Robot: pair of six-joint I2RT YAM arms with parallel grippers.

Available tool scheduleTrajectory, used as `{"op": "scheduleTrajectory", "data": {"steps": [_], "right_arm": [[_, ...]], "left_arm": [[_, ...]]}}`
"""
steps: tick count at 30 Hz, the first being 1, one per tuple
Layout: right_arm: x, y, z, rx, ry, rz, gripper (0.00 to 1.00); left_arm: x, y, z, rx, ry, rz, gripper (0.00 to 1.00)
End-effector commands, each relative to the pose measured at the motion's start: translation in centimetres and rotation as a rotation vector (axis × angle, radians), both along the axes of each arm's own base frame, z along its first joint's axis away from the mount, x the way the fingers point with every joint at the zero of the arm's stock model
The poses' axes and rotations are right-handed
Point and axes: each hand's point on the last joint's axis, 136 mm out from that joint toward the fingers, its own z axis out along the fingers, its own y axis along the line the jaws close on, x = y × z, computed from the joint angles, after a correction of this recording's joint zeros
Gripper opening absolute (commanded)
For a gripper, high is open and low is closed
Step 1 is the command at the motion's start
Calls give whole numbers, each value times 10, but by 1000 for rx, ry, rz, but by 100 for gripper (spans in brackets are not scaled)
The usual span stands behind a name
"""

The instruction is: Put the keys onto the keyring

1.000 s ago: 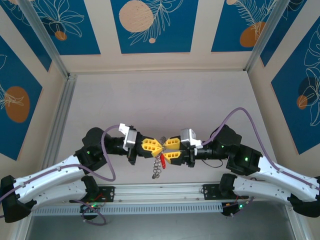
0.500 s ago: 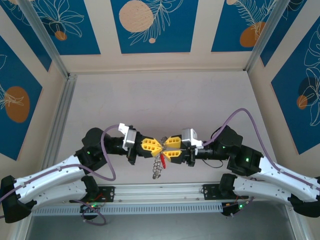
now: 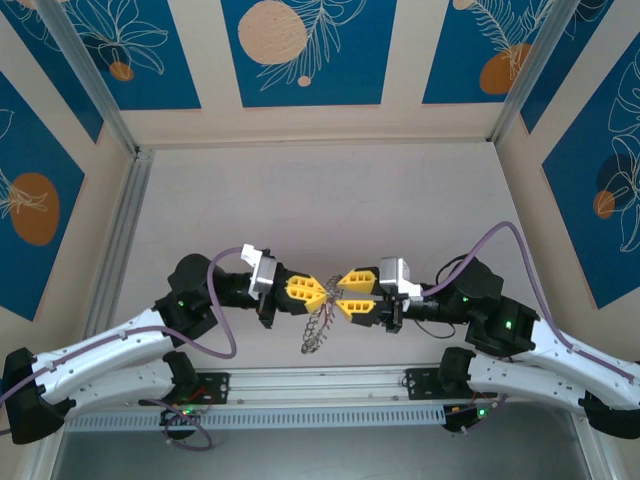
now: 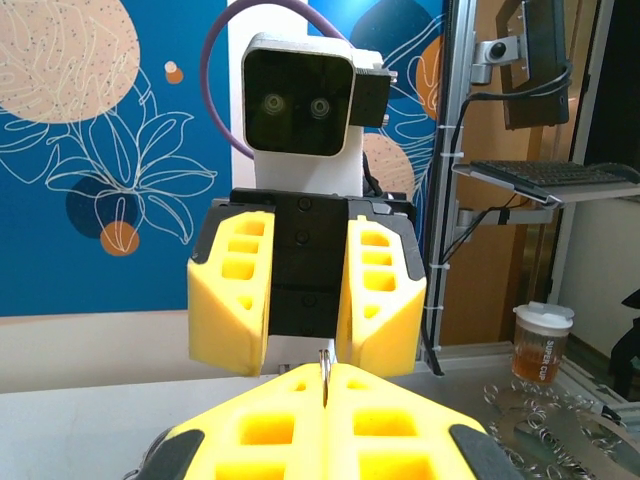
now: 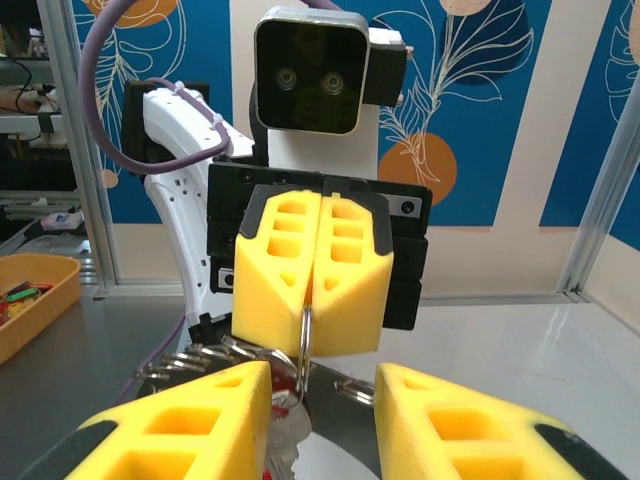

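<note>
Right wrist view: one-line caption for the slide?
Left gripper pinches the keyring, keys hanging beneath, facing the open right gripper.

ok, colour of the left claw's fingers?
Yellow fingers on the left claw, clearest in right wrist view.

Arms tip to tip: left gripper (image 3: 323, 292), jaws together; right gripper (image 3: 342, 294), jaws apart.

You have two arms (image 3: 100, 357): white shells, black joint housings, small green lights (image 3: 178, 301). One purple cable (image 3: 208, 295) looping to each wrist. Fingers (image 4: 232, 300): yellow wedge blocks with rectangular pockets, black-capped. Wrist cameras (image 4: 298, 100): white boxes, black faces, twin lenses.
</note>
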Motion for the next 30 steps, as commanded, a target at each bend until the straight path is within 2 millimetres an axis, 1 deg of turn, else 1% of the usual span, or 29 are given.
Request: {"op": "scheduleTrajectory", "data": {"steps": [1,5,8,15,16,18,21,22,23,25,26,27,29,30], "right_arm": [[-4,9,1,15,-21,38,33],[-3,12,-5,-3,-9,41,32],[-1,12,-6,-7,-3,34,27],[2,11,-8,-26,12,17,2],[2,10,-8,-32,13,13,0],[3,8,-7,-44,16,2,0],[5,4,-4,-70,22,-17,0],[6,3,-3,-79,20,-23,0],[7,2,-2,-86,19,-27,0],[10,0,0,-105,12,-46,0],[13,0,1,-116,10,-66,0],[19,-1,0,-130,9,-93,0],[26,-1,-3,-175,0,-125,0],[28,0,-5,-202,-3,-134,0]], "left_arm": [[-6,9,22,-74,-46,-15,0],[-6,10,22,-74,-48,-11,0],[-6,11,23,-76,-51,-10,0],[-8,12,26,-83,-51,-15,0],[-8,13,27,-83,-52,-13,0],[-8,13,27,-72,-53,-13,0],[-5,12,19,2,-59,17,0],[-4,12,17,29,-63,29,2],[-3,13,17,47,-71,40,7],[-1,17,13,109,-88,82,22],[3,20,11,145,-95,114,29],[7,23,9,185,-109,154,32],[16,30,5,267,-127,230,33],[19,33,6,295,-142,255,33]]}}
